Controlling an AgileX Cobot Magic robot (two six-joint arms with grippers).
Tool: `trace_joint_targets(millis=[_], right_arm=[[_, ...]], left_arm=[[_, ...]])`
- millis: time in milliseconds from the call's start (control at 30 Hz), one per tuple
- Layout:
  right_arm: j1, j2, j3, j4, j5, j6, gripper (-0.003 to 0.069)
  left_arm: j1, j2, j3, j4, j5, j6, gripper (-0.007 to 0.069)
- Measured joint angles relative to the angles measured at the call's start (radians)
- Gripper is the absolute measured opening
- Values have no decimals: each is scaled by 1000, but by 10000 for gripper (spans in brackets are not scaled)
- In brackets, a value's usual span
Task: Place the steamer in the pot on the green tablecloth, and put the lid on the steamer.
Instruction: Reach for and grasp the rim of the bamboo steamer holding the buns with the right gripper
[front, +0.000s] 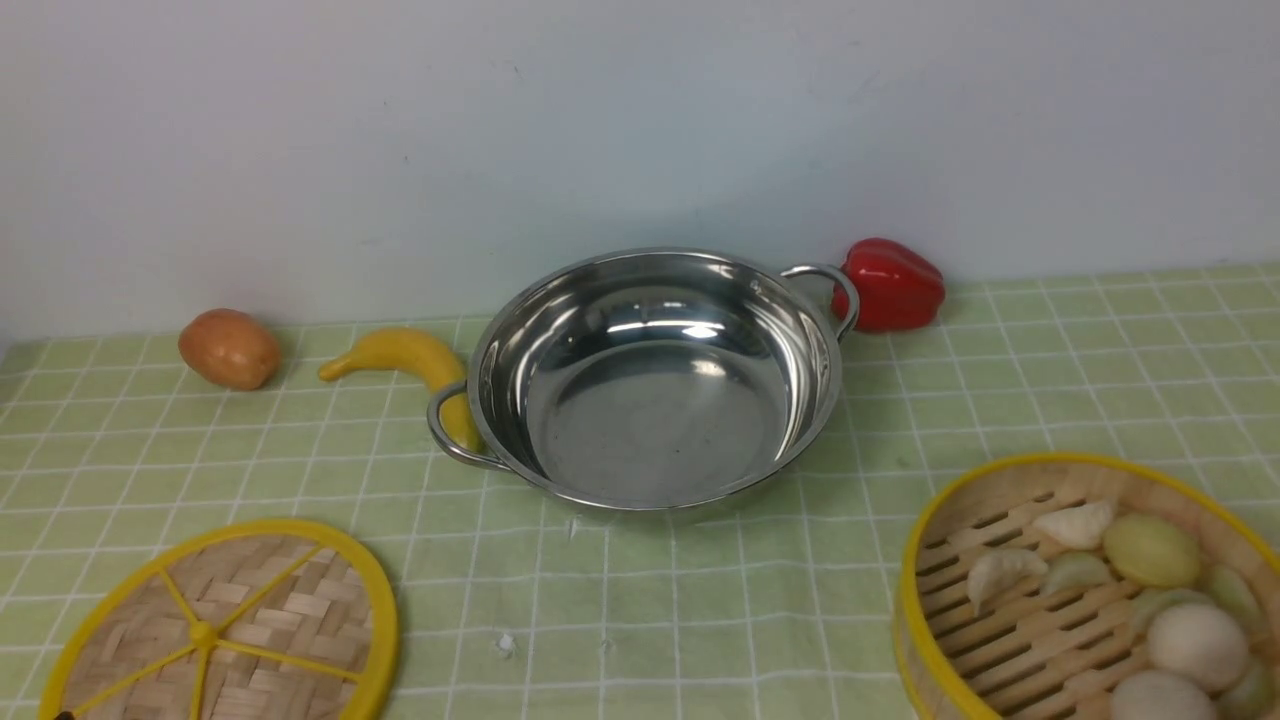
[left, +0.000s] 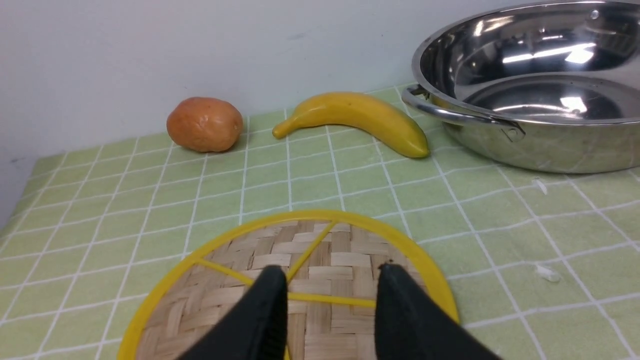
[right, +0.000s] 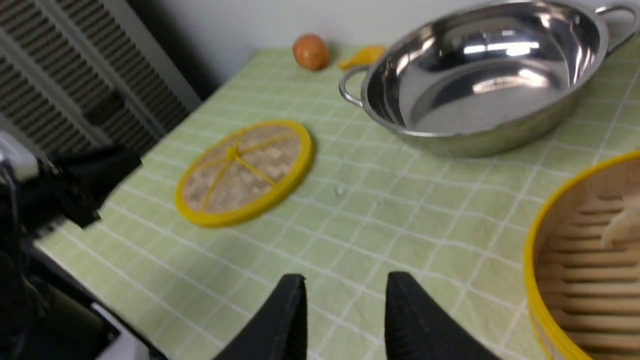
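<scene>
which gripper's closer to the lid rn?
Left. The left gripper has its open fingers pointing towards the lid; the right gripper is over the green tablecloth beside the steamer.

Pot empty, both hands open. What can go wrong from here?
1. The steamer holds loose dumplings and buns; a tilted lift could spill them.
2. It looks nearly as wide as the pot, so an off-centre drop may not seat.
3. The banana lies by one pot handle, the red pepper by the other; a nudged pot could shove them.
</scene>
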Motion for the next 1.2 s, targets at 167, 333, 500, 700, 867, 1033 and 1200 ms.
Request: trace_joint_targets(millis=[167, 333, 500, 700, 867, 1033, 1200], right_arm=[[0, 174, -27, -166, 52, -71, 240], [0, 433, -104, -337, 55, -148, 240], [0, 655, -201, -278, 55, -155, 240], [43, 898, -313, -268, 49, -160, 240], [181, 1043, -395, -349, 3, -136, 240], [289, 1179, -464, -440, -23, -73, 240], [350, 1286, -473, -521, -58, -16, 256]], left_arm=[[0, 0, 0, 0, 0, 0, 243], [0, 0, 0, 0, 0, 0, 243], [0, 0, 0, 0, 0, 0, 243], [0, 0, 0, 0, 0, 0, 243], [0, 0, 0, 0, 0, 0, 243], [0, 0, 0, 0, 0, 0, 243], [0, 0, 0, 0, 0, 0, 243]])
